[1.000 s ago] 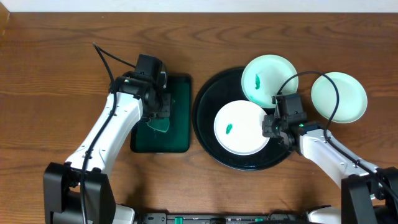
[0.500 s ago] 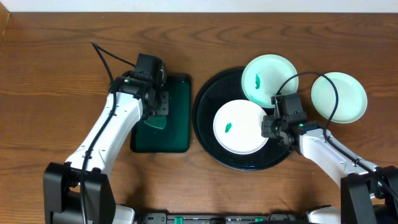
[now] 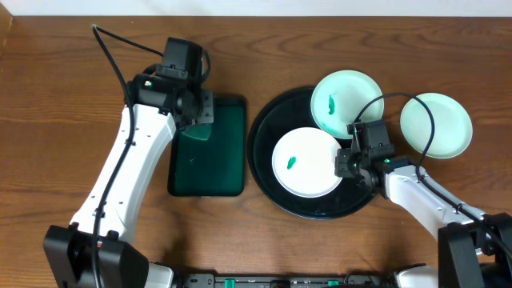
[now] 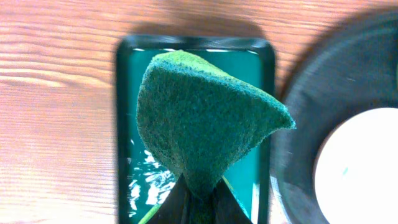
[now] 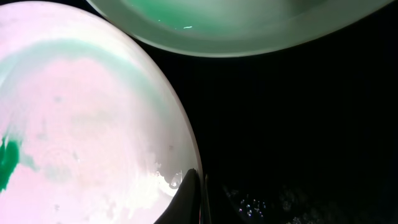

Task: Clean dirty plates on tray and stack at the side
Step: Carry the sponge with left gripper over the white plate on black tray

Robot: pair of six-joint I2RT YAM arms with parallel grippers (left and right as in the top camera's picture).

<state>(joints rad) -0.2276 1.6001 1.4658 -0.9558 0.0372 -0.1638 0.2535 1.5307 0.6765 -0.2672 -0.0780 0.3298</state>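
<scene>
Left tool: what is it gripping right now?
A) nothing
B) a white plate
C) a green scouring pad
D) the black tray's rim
C: the left tool is shut on the green scouring pad, which hangs over the dark green tray.

Robot lab bench: left arm (image 3: 114, 178), right arm (image 3: 416, 192) at bare wood table (image 3: 48, 96).

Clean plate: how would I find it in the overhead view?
Start at the black tray, right of centre. The front plate and back plate on it are smeared green. The clean plate lies on the table past the tray's right rim, unmarked.
</scene>
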